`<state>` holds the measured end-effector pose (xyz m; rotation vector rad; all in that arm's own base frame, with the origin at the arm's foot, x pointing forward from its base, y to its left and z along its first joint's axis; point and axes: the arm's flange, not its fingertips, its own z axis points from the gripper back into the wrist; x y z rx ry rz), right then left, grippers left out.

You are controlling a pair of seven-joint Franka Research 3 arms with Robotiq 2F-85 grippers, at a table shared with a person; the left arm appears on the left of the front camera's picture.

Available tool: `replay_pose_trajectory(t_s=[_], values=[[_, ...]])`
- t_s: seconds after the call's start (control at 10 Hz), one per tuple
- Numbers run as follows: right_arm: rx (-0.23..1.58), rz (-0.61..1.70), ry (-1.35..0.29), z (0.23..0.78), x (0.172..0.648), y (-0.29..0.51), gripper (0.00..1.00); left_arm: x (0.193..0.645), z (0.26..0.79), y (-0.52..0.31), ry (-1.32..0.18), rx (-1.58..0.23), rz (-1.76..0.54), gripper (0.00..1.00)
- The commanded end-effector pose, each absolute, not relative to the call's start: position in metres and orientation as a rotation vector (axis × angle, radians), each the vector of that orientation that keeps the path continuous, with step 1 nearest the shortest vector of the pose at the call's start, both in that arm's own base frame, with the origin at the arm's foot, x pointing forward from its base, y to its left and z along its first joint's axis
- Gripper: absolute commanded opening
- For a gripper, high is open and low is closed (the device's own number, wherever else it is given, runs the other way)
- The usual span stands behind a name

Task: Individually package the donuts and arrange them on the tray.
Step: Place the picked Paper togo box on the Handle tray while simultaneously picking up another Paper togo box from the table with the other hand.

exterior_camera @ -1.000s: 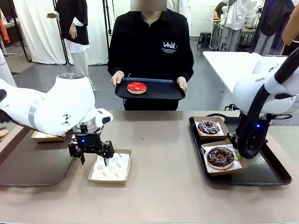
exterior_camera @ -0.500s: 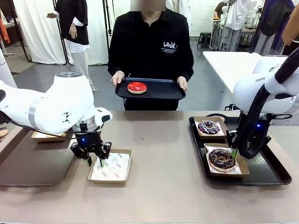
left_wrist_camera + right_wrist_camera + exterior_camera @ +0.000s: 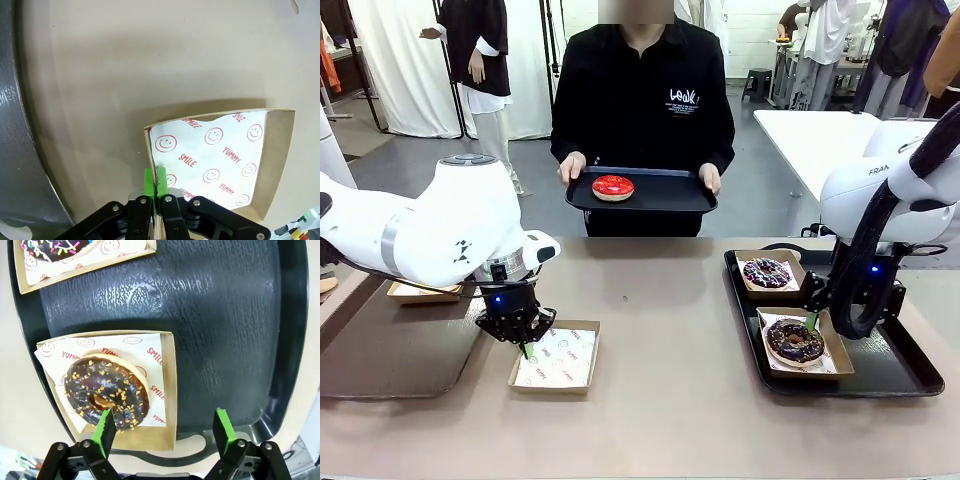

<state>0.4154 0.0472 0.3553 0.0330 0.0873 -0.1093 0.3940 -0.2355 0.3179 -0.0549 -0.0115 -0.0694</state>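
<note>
Left wrist view: the left gripper is pinching the near wall of an empty box, its green pads pressed together on the cardboard edge beside the smiley-printed liner. The box is lying flat on the tan table, and the rim of a grey tray is curving along the picture's left side.

Right wrist view: the right gripper is standing wide, holding nothing, with its pads spread above the near edge of the black tray. One pad is hanging over the rim of the chocolate donut, which is sitting in its lined box on that tray. A second boxed donut with coloured sprinkles is lying just beyond it, at the picture's top edge.

Front view: the left gripper is touching the left edge of the empty box in front of the robot, and the right gripper is hovering beside the chocolate donut; the sprinkled donut is resting behind it on the same tray. Across the table, a person is holding a second black tray with both hands, and the red donut is lying on it unboxed. Another box is lying behind the left arm.
</note>
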Motion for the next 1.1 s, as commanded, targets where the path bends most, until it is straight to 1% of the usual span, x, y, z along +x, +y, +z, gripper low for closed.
replay_pose_trajectory(t_s=[0.0,0.1,0.2,0.3,0.4,0.6,0.8,1.0], values=[[0.071,-0.096,0.074,0.355,0.414,0.044,1.00,0.397,0.318,-0.237,0.010,-0.067,-0.067,0.00],[0.091,-0.097,0.069,0.359,0.412,0.042,1.00,0.397,0.319,-0.237,0.014,-0.065,-0.065,0.00],[0.153,-0.106,0.061,0.372,0.405,0.038,1.00,0.400,0.327,-0.238,0.014,-0.060,-0.055,0.00],[0.278,-0.120,0.069,0.392,0.395,0.026,1.00,0.399,0.340,-0.241,0.088,-0.092,-0.084,0.00],[0.397,-0.132,0.063,0.414,0.383,0.007,1.00,0.405,0.356,-0.242,0.066,-0.084,-0.087,0.00],[0.612,-0.214,0.014,0.450,0.358,-0.051,1.00,0.425,0.390,-0.242,0.069,-0.146,-0.089,0.00],[0.784,-0.268,-0.099,0.473,0.320,-0.110,1.00,0.444,0.430,-0.251,0.042,-0.108,-0.088,0.00],[0.889,-0.298,-0.210,0.480,0.283,-0.152,1.00,0.464,0.458,-0.260,0.027,-0.085,-0.080,0.00]])
